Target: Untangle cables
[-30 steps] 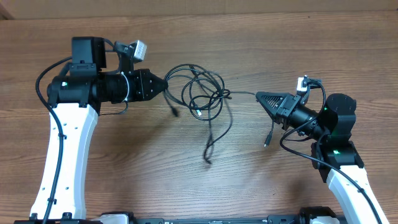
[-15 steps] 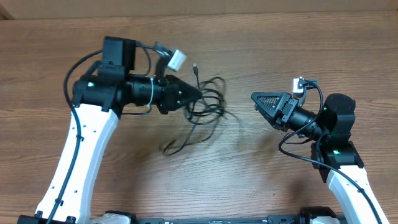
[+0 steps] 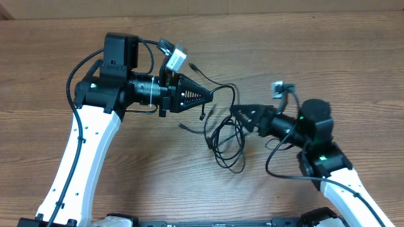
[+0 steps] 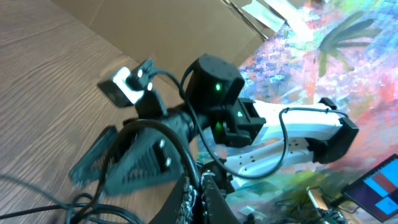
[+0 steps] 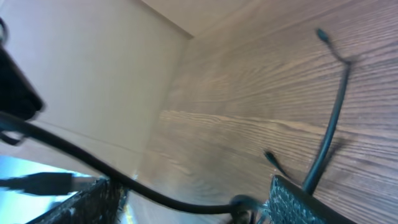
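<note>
A strand of the thin black tangled cables is pinched in the closed left gripper; the right gripper is spread wide around another strand

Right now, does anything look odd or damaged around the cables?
Nothing looks damaged or spilled. The cables are one tangled bundle of loops between the arms. The left gripper is shut on one strand. Another strand runs between the open jaws of the right gripper, not gripped.
</note>
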